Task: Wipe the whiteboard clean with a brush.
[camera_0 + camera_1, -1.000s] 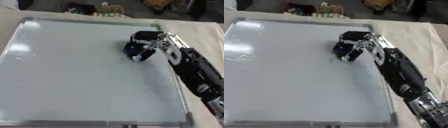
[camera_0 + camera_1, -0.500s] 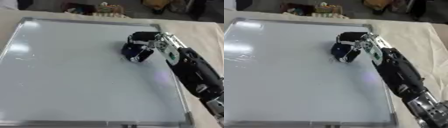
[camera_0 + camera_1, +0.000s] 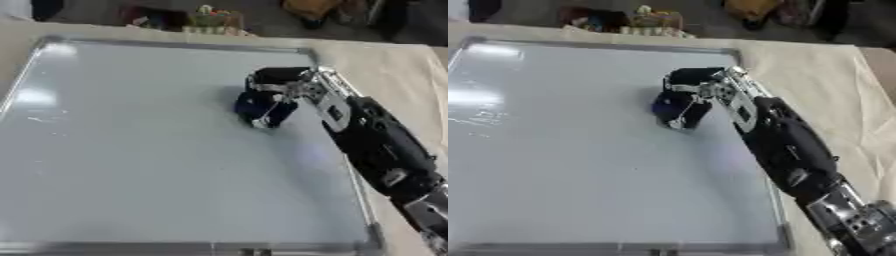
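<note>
A large whiteboard (image 3: 131,150) with a silver frame lies flat and fills most of both views. My right hand (image 3: 278,85) reaches in from the lower right, its fingers curled round a dark blue brush (image 3: 261,109) that is pressed on the board's upper right part. The board's surface looks pale and nearly bare, with faint smears at the left (image 3: 35,119). My left hand shows in neither view.
Beige cloth (image 3: 394,85) covers the table to the right of the board. Beyond the board's far edge lies a small clutter of objects (image 3: 206,17), among them dark shapes and something orange (image 3: 319,9).
My right hand has slid the brush a little to the left across the board, away from the right frame. The small dark mark seen beside the brush earlier no longer shows.
</note>
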Available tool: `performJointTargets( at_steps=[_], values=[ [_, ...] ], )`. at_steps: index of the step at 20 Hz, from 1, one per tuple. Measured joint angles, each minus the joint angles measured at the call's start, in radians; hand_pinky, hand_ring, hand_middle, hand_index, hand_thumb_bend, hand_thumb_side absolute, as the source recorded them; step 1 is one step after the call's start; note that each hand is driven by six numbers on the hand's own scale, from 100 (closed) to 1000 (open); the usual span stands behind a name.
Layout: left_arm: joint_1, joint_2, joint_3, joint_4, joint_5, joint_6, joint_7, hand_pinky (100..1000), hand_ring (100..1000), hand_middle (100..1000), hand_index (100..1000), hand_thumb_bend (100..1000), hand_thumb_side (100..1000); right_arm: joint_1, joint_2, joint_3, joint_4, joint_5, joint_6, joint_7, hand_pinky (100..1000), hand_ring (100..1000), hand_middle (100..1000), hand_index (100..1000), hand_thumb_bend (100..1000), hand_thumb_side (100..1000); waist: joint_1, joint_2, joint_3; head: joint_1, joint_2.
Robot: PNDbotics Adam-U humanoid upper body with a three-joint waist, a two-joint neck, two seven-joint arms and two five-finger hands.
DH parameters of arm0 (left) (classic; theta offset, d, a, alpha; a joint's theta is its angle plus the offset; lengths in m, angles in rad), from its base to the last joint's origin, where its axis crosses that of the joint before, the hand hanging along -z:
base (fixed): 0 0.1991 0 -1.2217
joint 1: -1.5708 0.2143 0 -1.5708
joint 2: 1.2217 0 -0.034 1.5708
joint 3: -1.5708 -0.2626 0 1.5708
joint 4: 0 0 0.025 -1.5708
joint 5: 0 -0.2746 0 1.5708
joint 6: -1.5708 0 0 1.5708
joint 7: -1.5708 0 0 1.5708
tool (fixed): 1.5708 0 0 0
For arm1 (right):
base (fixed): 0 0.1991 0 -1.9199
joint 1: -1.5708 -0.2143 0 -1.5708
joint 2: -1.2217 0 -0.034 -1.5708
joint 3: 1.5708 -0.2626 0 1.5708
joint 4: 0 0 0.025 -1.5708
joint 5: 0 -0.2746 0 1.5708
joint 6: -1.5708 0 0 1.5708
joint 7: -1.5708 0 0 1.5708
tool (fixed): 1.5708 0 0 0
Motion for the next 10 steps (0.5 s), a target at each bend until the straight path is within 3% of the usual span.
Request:
performJointTargets(
  at_steps=[10],
  values=[
    [0.000,0.000,0.000,0.000,0.003,0.003,0.000,406,472,437,522,100,932,0.013,0.012,0.043,-0.053,-0.095,0.070,0.093,312,401,153,145,100,100,-0.001,-0.006,-0.001,-0.020,0.043]
  ],
)
